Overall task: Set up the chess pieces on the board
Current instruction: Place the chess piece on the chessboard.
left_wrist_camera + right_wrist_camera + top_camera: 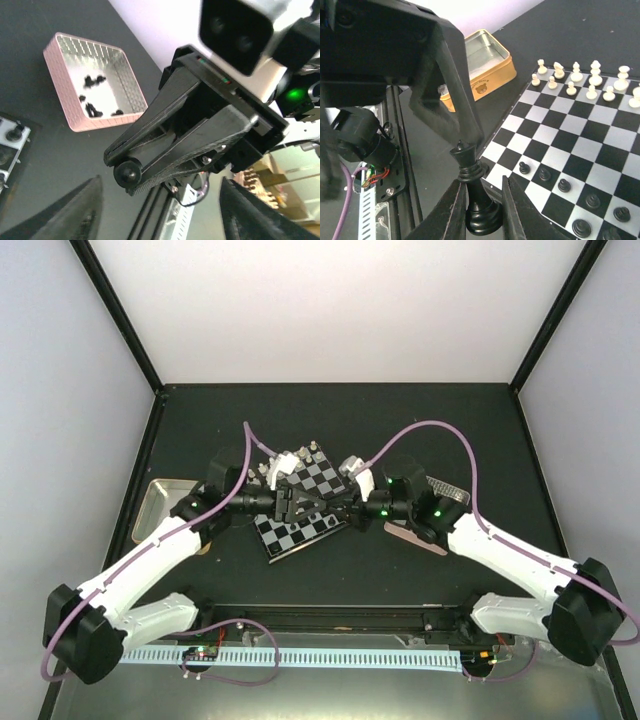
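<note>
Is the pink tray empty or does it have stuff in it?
Not empty: several black chess pieces lie inside the pink tray.

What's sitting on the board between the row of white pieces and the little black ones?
Nothing. In the right wrist view, the board shows only bare squares between the white pieces and the black pawns, as far as that view reaches.

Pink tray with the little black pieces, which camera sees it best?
Left wrist view: the whole pink tray shows, black pieces inside. The top view catches only a sliver of pink edge; the right wrist view misses it.
</note>
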